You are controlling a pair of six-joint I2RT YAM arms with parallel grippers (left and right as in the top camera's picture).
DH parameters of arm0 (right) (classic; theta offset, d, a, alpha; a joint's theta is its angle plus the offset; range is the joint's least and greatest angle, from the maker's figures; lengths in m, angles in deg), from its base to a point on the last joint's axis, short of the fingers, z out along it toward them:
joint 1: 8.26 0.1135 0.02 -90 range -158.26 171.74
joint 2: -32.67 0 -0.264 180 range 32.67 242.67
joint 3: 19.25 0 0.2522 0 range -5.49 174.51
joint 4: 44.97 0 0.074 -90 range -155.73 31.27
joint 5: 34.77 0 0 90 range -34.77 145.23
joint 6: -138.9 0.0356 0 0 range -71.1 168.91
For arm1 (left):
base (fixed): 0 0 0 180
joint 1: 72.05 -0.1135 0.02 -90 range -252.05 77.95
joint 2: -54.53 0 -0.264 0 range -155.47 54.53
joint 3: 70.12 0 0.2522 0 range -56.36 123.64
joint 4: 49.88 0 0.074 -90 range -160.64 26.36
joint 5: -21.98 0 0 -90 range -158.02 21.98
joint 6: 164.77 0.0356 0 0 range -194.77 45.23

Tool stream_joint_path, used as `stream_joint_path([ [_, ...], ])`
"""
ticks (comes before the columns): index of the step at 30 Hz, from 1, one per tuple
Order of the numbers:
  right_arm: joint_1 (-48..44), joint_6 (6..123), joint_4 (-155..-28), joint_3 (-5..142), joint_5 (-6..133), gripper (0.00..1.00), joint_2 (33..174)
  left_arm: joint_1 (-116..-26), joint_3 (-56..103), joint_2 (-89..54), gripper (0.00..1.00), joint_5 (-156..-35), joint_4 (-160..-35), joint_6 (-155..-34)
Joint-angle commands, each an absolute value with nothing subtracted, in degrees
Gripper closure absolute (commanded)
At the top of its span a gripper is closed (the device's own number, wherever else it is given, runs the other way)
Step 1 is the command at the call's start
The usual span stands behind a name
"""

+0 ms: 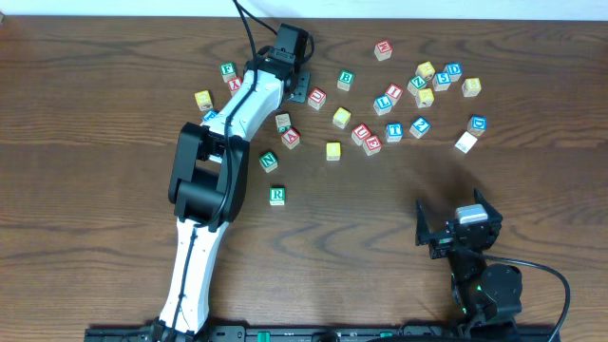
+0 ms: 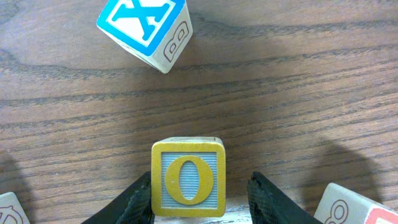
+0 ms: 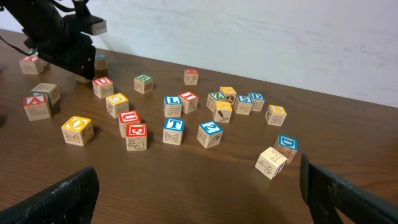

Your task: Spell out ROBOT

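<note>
**Left pincer straddling the O, grip not yet sure**

The left pincer [image 2: 200, 190] is straddling the O block [image 2: 188, 177] with its jaws fairly narrow. One finger seems to be touching the block's side and the other is standing just apart, so nothing is being held yet. The right pincer [image 3: 199, 196] is gaping wide and empty, off to the right of the R block [image 1: 276, 195].

The R block is sitting alone on the surface [image 1: 95, 237]. The O is lying well beyond it, under the left arm's tip.

The O is sitting off-centre between the jaws, so a squeeze is likely to shove or twist it rather than clamp it. It could then skid into the X block [image 2: 144, 28] (also well beyond the R) or come up crooked and drop.

I am counting two arms and two pincers. There is one R, one B block [image 1: 346, 80] and one T block [image 1: 393, 132], both beyond the R and to its right. Six yellow-topped blocks are showing overhead. The arm is covering some blocks, so I cannot tell the full total.
</note>
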State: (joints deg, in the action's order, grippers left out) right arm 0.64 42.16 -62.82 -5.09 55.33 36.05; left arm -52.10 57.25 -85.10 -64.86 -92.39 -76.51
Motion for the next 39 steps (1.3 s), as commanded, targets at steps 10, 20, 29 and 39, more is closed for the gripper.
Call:
stream_joint_path([
  [10, 0.29, 41.55, -63.04, -5.17, 55.22, 0.01, 36.07, -52.41, 58.51, -85.65, 0.37, -64.27, -91.43, -76.99],
  [20, 0.29, 41.53, -63.04, -5.17, 55.22, 0.01, 36.07, -52.41, 58.51, -85.76, 0.36, -64.27, -90.42, -76.99],
  [29, 0.29, 41.53, -63.04, -5.17, 55.22, 0.01, 36.07, -52.41, 58.51, -86.72, 0.36, -64.29, -90.25, -76.97],
  [39, 0.29, 41.55, -63.04, -5.17, 55.22, 0.01, 36.07, -52.41, 58.51, -86.7, 0.42, -64.29, -90.34, -76.97],
])
